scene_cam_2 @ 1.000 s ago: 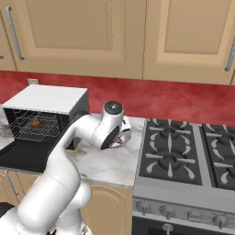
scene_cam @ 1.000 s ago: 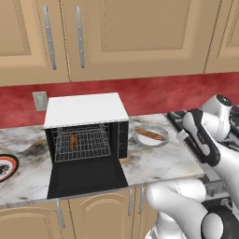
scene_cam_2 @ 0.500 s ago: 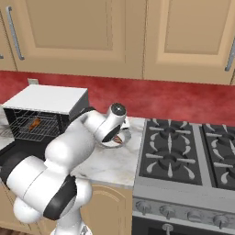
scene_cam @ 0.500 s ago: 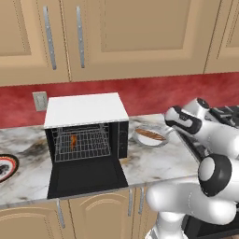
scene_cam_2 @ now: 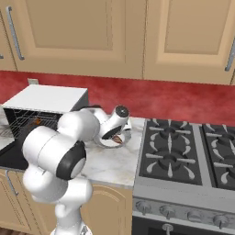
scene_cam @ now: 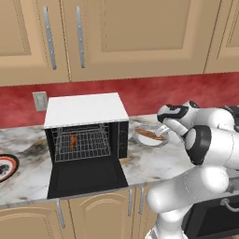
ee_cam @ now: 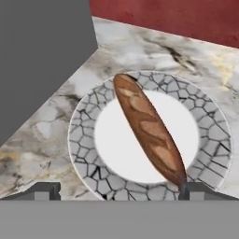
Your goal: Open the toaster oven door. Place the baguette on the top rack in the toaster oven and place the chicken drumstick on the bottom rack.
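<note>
The black toaster oven (scene_cam: 88, 109) with its white top stands on the counter, its door (scene_cam: 86, 177) folded down flat. Wire racks (scene_cam: 84, 144) show inside, with the reddish chicken drumstick (scene_cam: 73, 140) among them; which rack it rests on I cannot tell. Right of the oven, the long brown baguette (ee_cam: 149, 135) lies slanted across a mosaic-rimmed plate (ee_cam: 84, 140). My gripper (ee_cam: 120, 190) hovers just above it, open, with one fingertip (ee_cam: 193, 189) at the loaf's near end. The gripper (scene_cam: 162, 127) and plate (scene_cam_2: 106, 143) also show from the base.
The oven's grey side (ee_cam: 42, 56) stands close beside the plate. A gas stove (scene_cam_2: 183, 156) fills the counter to the right. Another plate (scene_cam: 4, 168) lies at the far left edge, and a wall outlet (scene_cam: 40, 100) sits behind the oven. Cabinets hang overhead.
The arm has swung in from the right and brought the open hand down over the baguette plate. The oven, its door and the food have not moved.
</note>
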Robot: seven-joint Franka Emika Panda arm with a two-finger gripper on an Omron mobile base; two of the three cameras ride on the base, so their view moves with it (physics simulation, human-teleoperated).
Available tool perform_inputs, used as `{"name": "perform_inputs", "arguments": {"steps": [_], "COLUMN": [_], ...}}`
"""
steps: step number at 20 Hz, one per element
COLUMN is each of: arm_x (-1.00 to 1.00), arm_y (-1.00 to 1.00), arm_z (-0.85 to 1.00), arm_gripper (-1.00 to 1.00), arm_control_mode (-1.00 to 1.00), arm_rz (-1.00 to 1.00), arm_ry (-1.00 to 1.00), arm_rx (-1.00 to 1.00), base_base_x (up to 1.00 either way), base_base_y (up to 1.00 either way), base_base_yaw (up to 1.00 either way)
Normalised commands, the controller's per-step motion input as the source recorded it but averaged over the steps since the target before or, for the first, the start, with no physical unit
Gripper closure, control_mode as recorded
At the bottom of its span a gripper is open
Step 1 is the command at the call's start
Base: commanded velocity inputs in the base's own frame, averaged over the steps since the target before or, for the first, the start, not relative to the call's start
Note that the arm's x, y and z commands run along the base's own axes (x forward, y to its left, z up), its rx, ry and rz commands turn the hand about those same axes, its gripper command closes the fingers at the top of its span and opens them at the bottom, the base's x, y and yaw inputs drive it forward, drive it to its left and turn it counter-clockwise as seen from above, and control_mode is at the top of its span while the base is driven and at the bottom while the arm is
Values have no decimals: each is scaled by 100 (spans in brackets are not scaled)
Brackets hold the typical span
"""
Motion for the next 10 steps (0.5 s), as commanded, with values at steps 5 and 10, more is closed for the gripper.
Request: {"name": "perform_inputs", "arguments": {"steps": [5,10], "arm_x": [30,22], "arm_y": [12,19], "arm_z": [-27,-33], "arm_gripper": [-100,-100], "arm_control_mode": [-100,-100], "arm_rz": [5,5], "arm_ry": [6,5], "arm_rx": [0,0], "base_base_x": [0,0], "base_base_y": [0,0], "base_base_yaw": [0,0]}}
